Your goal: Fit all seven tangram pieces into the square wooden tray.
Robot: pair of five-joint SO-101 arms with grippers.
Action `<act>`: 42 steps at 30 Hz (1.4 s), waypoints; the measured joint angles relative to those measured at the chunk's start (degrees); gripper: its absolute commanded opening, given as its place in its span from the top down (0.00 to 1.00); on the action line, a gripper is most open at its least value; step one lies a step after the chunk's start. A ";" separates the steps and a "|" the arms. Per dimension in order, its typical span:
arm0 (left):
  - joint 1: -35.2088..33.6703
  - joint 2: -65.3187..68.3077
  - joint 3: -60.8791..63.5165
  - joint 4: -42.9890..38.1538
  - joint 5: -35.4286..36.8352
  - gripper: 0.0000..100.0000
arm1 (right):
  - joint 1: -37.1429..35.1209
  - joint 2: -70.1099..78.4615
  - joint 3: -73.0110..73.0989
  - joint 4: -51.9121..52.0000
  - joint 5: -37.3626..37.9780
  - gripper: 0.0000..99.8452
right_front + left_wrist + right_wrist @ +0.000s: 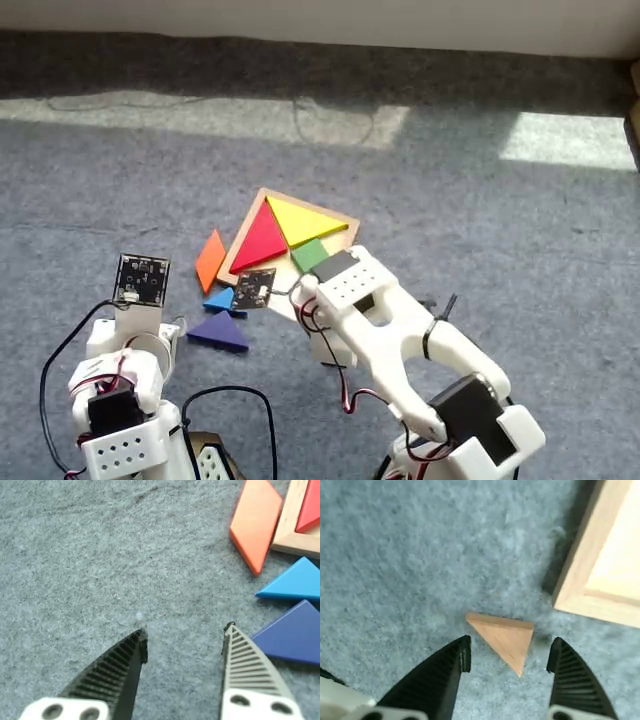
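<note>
At the left side of the grey carpet [500, 250], the left gripper [185, 632] hung low over bare pile, fingers apart, nothing between them. One fingertip sat just beside a corner of the dark blue triangle [218, 332]; contact could not be judged.

Next to the right, three pieces lay loose on the carpet outside the tray [287, 522]:
- orange parallelogram [210, 260], flat, just beside the tray's left edge
- light blue triangle [220, 298], near the tray's lower left corner
- dark blue triangle, nearest the arms, close below the light blue one

Tray stood turned at an angle, one corner pointing away from the arms. Inside it:
- red triangle [260, 240] along the left edge
- yellow triangle [300, 218] along the far right edge, meeting the red one edge to edge
- green square [310, 254] set against both triangles

Pale bare wood showed in the rest of the tray.

Right arm reached over the tray's near corner. Right gripper [510, 650] was spread wide, pointing down, with a small tan triangle [502, 632] lying flat on the carpet between the fingertips, not clamped. That piece lay just outside the tray's edge, near but apart from it.
</note>
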State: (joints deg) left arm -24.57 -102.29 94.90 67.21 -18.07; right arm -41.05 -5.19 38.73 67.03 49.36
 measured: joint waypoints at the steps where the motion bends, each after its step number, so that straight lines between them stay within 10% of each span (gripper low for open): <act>1: 0.00 0.00 0.00 0.00 0.00 0.75 | 0.00 0.00 0.26 -1.14 0.00 0.75; 42: 0.00 0.00 0.00 0.00 0.00 0.75 | 2.90 5.80 -16.00 6.33 -11.60 0.89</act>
State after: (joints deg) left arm -24.57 -102.29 94.90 67.21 -18.07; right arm -38.15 0.62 22.73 73.36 37.76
